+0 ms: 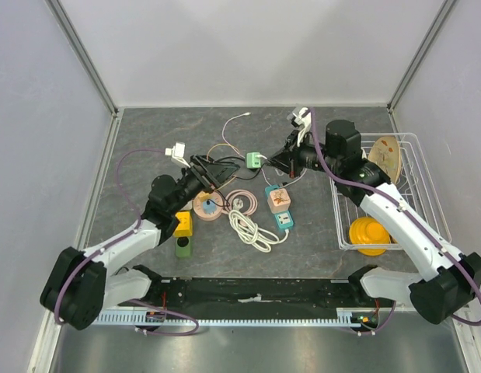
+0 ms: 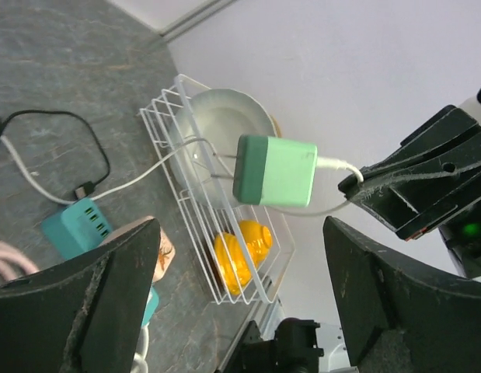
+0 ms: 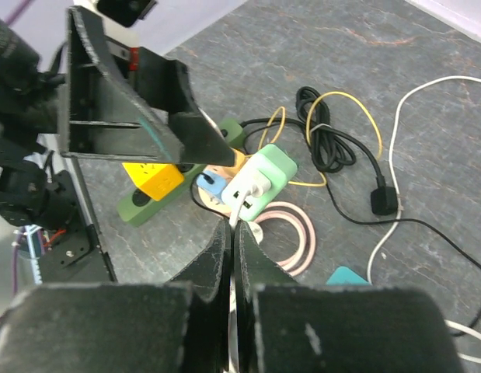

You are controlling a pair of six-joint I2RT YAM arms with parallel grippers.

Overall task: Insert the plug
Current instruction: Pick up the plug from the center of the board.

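The green plug [image 2: 275, 171] hangs in the air by its white cable, metal prongs pointing left in the left wrist view. My right gripper [image 3: 231, 225] is shut on that cable just behind the plug [image 3: 263, 180]. In the top view the plug [image 1: 255, 160] sits between both grippers over the table's middle. My left gripper [image 2: 240, 225] is open, its fingers spread wide just short of the plug with nothing between them. A green power strip [image 1: 183, 245] carrying a yellow cube adapter [image 1: 183, 224] lies below the left arm.
A teal power strip [image 1: 283, 220] with a pink cube [image 1: 279, 200] lies near a coiled white cable [image 1: 252, 229] and a pink coil [image 1: 242, 202]. Loose black and yellow wires lie around. A wire basket [image 1: 415, 167] at right holds a yellow bowl [image 1: 370, 233] and a plate [image 1: 385, 152].
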